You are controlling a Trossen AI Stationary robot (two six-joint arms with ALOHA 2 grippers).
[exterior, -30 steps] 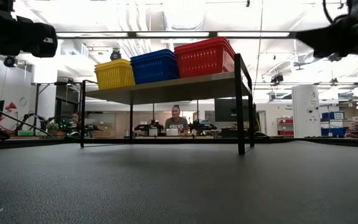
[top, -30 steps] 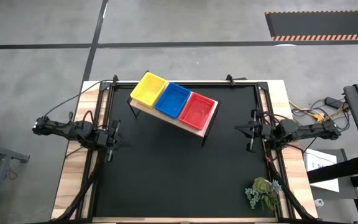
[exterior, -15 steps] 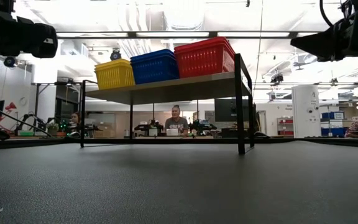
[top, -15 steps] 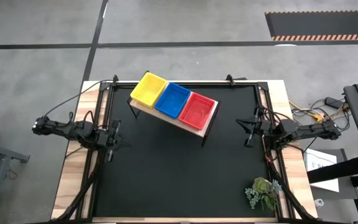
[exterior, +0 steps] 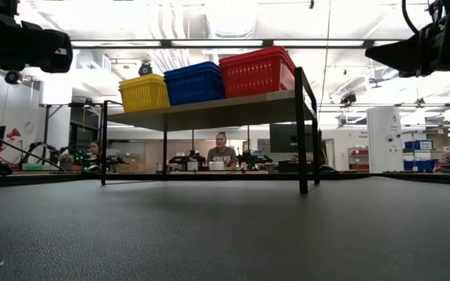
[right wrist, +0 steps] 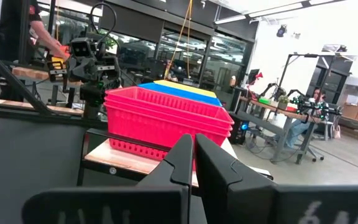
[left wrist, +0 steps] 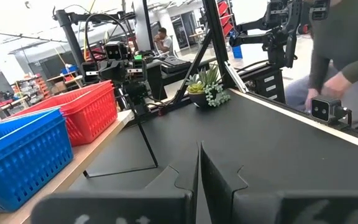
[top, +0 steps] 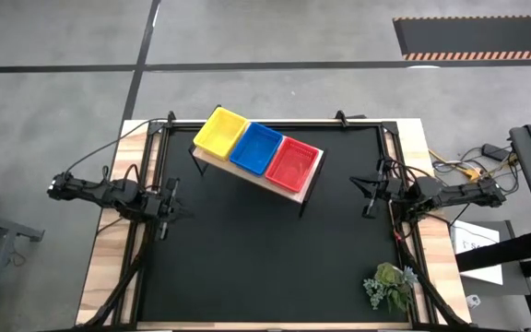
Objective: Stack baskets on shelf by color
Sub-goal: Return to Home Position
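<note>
The wooden shelf [top: 247, 171] stands at the table's far middle on black legs. On it rest a yellow stack [top: 220, 131], a blue stack [top: 255, 148] and a red stack [top: 293, 164] of baskets, side by side; they also show in the low view [exterior: 209, 80]. My left gripper [top: 164, 210] is shut and empty near the table's left edge. My right gripper [top: 369, 195] is shut and empty near the right edge. In the right wrist view the red stack [right wrist: 166, 124] is closest, beyond my shut fingers [right wrist: 193, 155].
A small green plant [top: 390, 284] sits at the table's near right corner. A small camera [left wrist: 325, 110] stands at the near edge. A person's arm [left wrist: 340, 62] shows beyond that edge. The black tabletop [top: 265, 267] stretches in front of the shelf.
My right gripper has shifted a little, then held still. The baskets and shelf have stayed in place.
</note>
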